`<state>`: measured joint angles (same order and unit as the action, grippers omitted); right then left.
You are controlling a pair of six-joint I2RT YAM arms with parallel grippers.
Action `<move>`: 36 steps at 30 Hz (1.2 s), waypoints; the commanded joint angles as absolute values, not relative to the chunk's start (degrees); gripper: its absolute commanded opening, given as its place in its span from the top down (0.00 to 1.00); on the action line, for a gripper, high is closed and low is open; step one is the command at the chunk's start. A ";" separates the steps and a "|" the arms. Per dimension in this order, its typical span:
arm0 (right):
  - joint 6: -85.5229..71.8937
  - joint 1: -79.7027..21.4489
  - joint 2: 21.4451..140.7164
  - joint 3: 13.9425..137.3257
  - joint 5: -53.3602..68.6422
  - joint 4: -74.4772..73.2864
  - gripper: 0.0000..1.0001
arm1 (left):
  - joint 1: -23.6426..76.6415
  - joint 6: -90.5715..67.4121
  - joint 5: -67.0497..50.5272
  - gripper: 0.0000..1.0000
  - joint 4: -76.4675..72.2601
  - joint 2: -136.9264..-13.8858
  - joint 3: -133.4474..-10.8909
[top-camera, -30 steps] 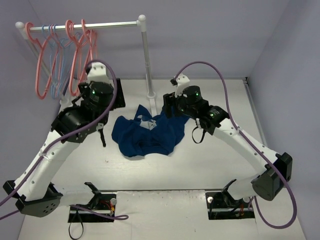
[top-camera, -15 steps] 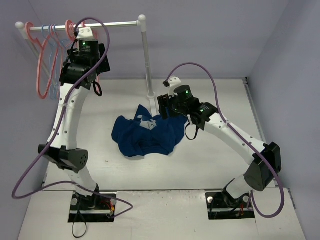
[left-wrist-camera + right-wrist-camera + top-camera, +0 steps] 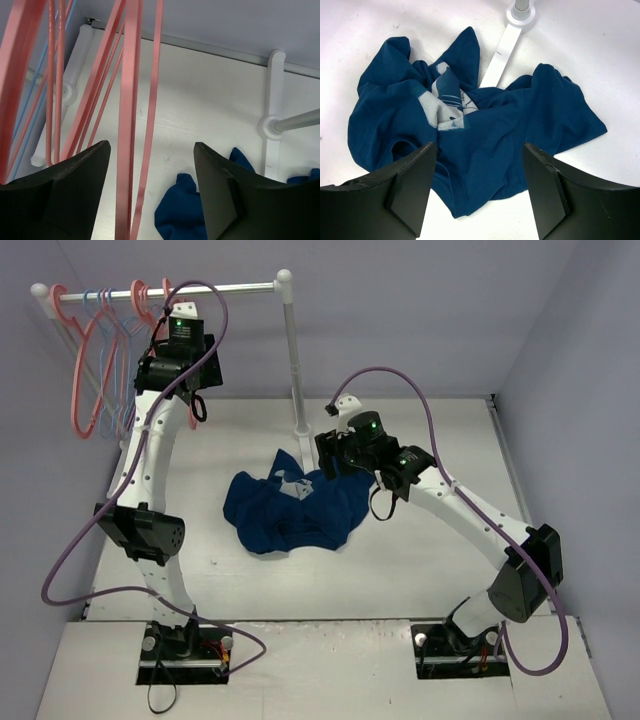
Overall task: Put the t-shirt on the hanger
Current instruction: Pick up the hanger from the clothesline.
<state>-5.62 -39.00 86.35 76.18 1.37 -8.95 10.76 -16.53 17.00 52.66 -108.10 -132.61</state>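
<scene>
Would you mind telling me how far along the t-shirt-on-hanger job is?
Nothing is finished: the t-shirt lies crumpled on the table. In hand: the left gripper is open with a pink hanger on the rail between its jaws, and the right gripper hovers open above the t-shirt. Left: gripping and unhooking the hanger, then dressing it.

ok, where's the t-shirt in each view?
Top external: t-shirt crumpled mid-table, just in front of the rack foot.
Left wrist: t-shirt only partly in view, at the bottom edge; rack foot at right.
Right wrist: t-shirt fills the middle; rack foot at the top.
Shared landmark: the rack foot.
</scene>
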 commanded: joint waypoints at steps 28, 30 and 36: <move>-4.96 -38.76 86.06 74.46 3.91 -6.33 0.33 | 10.55 -8.96 8.59 1.00 46.90 -103.00 -132.65; -5.01 -38.76 85.78 74.18 4.04 -6.41 0.33 | 10.63 -8.10 8.26 1.00 45.21 -102.14 -131.15; -5.36 -38.76 84.82 72.95 3.87 -6.42 0.33 | 10.55 -6.68 8.44 1.00 40.87 -100.64 -128.85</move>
